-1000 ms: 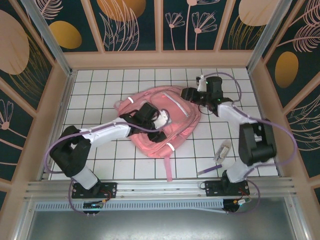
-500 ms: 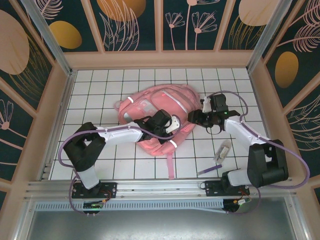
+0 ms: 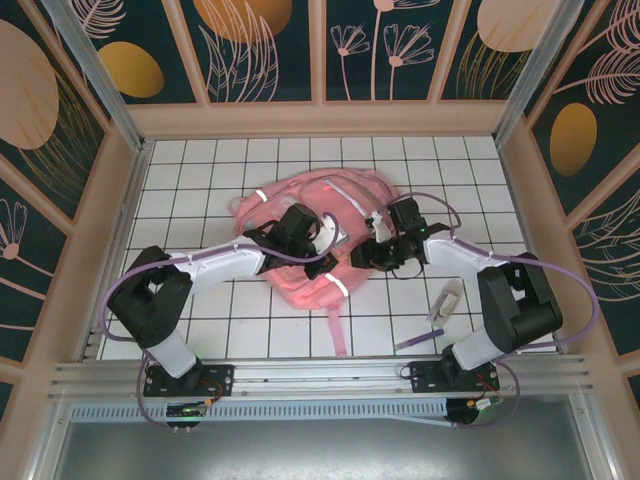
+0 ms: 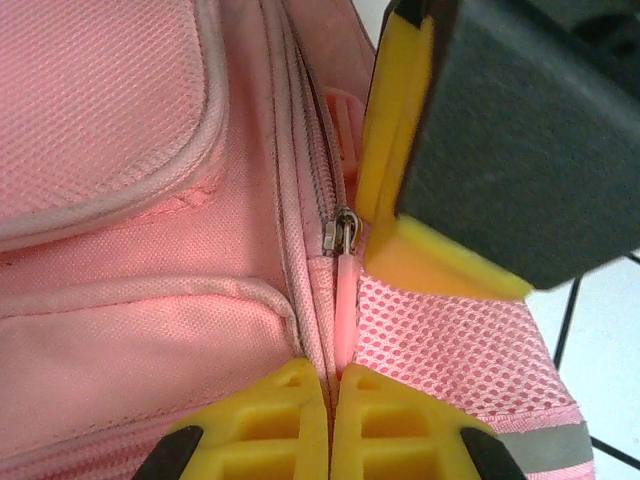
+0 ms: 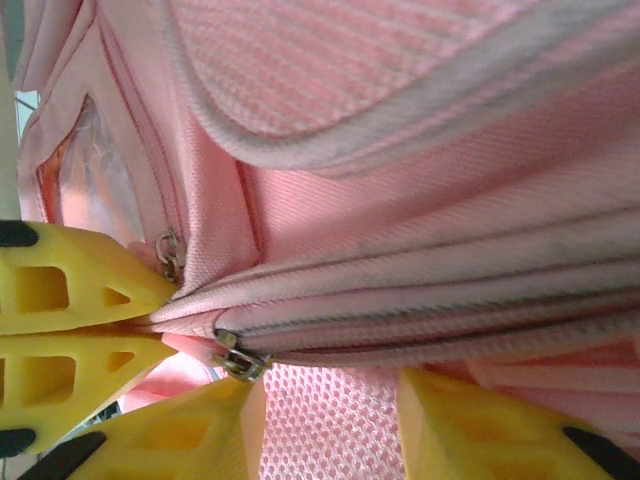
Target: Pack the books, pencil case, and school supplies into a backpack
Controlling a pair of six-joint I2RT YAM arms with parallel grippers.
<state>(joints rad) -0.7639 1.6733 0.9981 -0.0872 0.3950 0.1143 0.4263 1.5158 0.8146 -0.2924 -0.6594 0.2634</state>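
- One backpack (image 3: 300, 290) lies flat mid-table (image 3: 200, 170), with both arms reaching onto its right half.
- Two claws meet there. The left gripper (image 3: 335, 240) is on the bag's middle and the right gripper (image 3: 372, 255) is just beside it at the bag's right edge.
- In the left wrist view, the left gripper (image 4: 330, 400) has its two yellow fingers (image 4: 270, 420) pressed together on one pink zipper pull (image 4: 345, 300), which hangs from a metal slider (image 4: 343, 236).
- In the right wrist view, the right gripper (image 5: 330, 390) has its jaws apart, straddling pink mesh below the zip lines. I cannot tell whether they press on it.
- Two sliders show in that view, one (image 5: 168, 255) by the clear pocket and one (image 5: 238, 360) touching the right gripper's near finger.
- One pencil case (image 3: 447, 300) lies on the tiles right of the bag, well apart from it.
- One purple pen (image 3: 420, 340) lies just nearer the arm bases than the case.
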